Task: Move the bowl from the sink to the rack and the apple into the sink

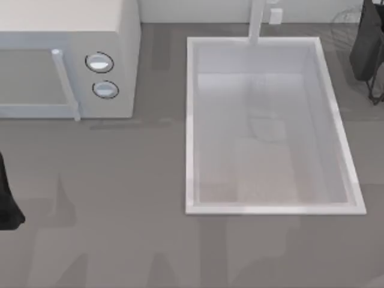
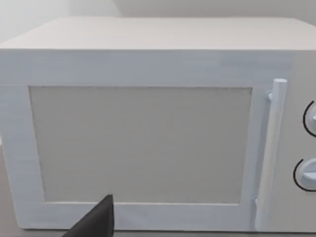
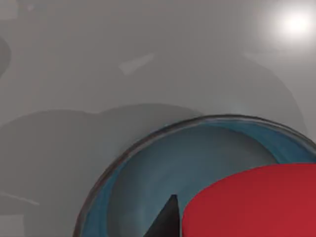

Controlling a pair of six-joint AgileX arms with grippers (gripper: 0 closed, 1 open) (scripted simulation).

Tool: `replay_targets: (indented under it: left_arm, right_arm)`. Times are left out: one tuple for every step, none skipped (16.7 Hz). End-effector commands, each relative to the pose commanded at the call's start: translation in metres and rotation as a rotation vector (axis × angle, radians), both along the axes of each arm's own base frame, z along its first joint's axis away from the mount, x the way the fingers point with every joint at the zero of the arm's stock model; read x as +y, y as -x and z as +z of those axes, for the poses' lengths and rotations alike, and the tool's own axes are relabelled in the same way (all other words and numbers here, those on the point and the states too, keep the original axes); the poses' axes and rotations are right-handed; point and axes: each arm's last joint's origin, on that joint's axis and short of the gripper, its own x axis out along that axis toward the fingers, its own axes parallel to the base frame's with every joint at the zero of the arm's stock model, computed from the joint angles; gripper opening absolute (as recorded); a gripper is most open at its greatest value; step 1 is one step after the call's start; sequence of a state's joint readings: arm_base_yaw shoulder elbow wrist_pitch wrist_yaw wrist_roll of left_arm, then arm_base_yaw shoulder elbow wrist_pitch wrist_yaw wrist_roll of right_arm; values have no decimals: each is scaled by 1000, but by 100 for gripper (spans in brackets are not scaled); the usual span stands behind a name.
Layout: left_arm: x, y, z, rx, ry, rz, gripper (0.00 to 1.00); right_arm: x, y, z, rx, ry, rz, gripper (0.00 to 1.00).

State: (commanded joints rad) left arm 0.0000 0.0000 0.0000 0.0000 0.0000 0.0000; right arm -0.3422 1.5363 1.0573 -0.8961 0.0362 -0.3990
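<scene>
The white sink (image 1: 191, 126) with its tap post (image 1: 257, 24) lies right of the table's middle, and its basin holds nothing. In the right wrist view, the blue bowl (image 3: 148, 173) with a teal inside rests on a grey surface. The red apple (image 3: 256, 202) looms large in front of the bowl's inside; whether it lies in the bowl or is held above it I cannot tell. One dark fingertip (image 3: 165, 219) of my right gripper sits beside the apple. The dark rack (image 1: 367, 42) is at the far right back corner. My left arm (image 1: 6, 198) is parked at the left edge.
A white microwave (image 1: 66, 60) with two round knobs stands at the back left, and its door and handle (image 2: 271, 148) face the left wrist camera. Thin wires (image 1: 345, 18) show at the dark rack. Bare grey tabletop (image 1: 120, 240) runs along the front.
</scene>
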Motion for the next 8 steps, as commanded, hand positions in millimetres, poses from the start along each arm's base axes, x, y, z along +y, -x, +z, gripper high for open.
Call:
replay_targets:
  left_arm:
    - [0,0,0,0,0,0,100]
    - [0,0,0,0,0,0,100]
    - [0,0,0,0,0,0,100]
    - [0,0,0,0,0,0,100]
    - [0,0,0,0,0,0,100]
    - [0,0,0,0,0,0,100]
    - [0,0,0,0,0,0,100]
    - [0,0,0,0,0,0,100]
  right_arm:
    - [8,-9,-4,-41,39,21,0]
    - [17,-19,-8,-91,79,41,0]
    - [28,-28,-12,-150,118,60,0]
    - [41,-38,-15,-216,156,77,0]
    - [54,-46,-18,-289,189,91,0]
    - [69,-54,-20,-368,217,104,0]
    - [86,-60,-22,-454,239,113,0]
    - [103,-65,-22,-543,253,119,0]
